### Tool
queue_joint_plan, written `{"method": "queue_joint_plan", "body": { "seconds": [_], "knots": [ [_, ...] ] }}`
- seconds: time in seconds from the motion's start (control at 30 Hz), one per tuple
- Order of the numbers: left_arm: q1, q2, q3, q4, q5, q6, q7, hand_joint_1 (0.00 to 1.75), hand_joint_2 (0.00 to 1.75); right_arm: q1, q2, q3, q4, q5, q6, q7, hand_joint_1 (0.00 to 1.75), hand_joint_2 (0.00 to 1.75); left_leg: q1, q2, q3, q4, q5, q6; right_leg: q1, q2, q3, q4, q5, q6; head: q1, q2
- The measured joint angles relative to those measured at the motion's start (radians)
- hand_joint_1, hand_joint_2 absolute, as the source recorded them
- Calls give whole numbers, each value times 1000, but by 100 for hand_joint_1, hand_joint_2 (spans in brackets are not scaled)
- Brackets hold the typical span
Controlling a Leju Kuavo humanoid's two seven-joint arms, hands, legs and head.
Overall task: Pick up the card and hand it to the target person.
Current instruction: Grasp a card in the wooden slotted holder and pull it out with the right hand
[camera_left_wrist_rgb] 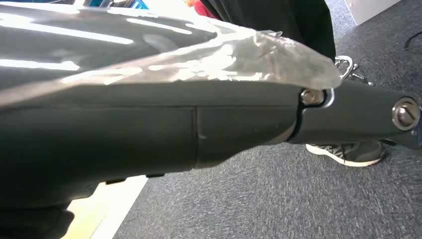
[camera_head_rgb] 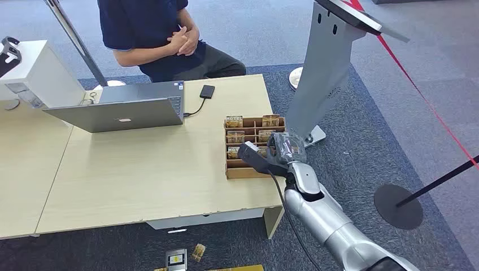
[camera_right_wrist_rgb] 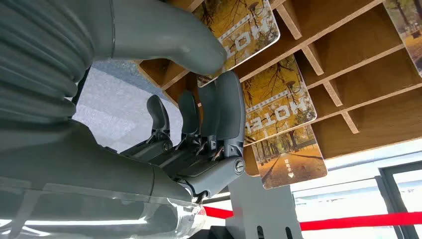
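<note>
Several hotel cards stand in the wooden rack (camera_head_rgb: 254, 148) on the worktop (camera_head_rgb: 147, 169); the nearest card (camera_right_wrist_rgb: 278, 102) lies just beside my right hand (camera_head_rgb: 270, 153), fingers (camera_right_wrist_rgb: 226, 107) apart, holding nothing. I judge the thumb could snag a neighbouring card or tip the rack.

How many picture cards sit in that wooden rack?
6 cards visible: two in the far row, two in the middle row, two in the next row. The right hand covers slots beside it, so more may be hidden.

Table (camera_head_rgb: 141, 175) with laptop (camera_head_rgb: 121, 110), card rack (camera_head_rgb: 254, 148)
</note>
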Motion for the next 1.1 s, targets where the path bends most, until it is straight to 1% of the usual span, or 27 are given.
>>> {"method": "queue_joint_plan", "body": {
  "seconds": [0.07,0.17,0.33,0.57,0.63,0.77,0.97,1.03,1.1],
  "knots": [
    [0,0,0,0,0,0,0,0,0,-1,0,0,2,0,0,-1,119,175,0,0,0,0,0,0,0,0,0,0,0,0,0,0],
    [0,0,0,0,1,0,0,0,0,-3,2,0,7,2,-2,-2,111,175,0,0,1,0,0,0,0,0,1,0,0,0,0,0],
    [0,0,0,0,1,0,0,0,0,-6,4,0,15,6,-2,-2,89,175,0,0,2,0,0,0,0,0,2,0,0,0,0,0],
    [0,0,0,0,8,4,0,0,0,-5,8,3,27,14,3,-3,72,175,0,0,2,0,0,0,0,0,2,0,0,0,0,0],
    [0,0,0,0,12,5,0,0,0,-5,10,4,30,16,4,-5,72,175,0,0,2,0,0,0,0,0,2,0,0,0,0,0],
    [0,0,0,0,16,6,-5,0,0,-6,14,5,35,18,6,-8,81,175,0,0,2,0,0,0,0,0,2,0,0,0,0,0],
    [0,0,0,0,16,6,-8,0,0,-11,18,5,42,18,6,-10,120,175,0,0,2,0,0,0,0,0,2,0,0,0,0,0],
    [0,0,0,0,17,6,-8,0,0,-14,19,5,44,18,5,-10,127,175,0,0,2,0,0,0,0,0,2,0,0,0,0,0],
    [0,0,0,0,18,7,-8,0,0,-16,19,5,44,18,3,-11,129,175,0,0,2,0,0,0,0,0,2,0,0,0,0,0]
  ]
}}
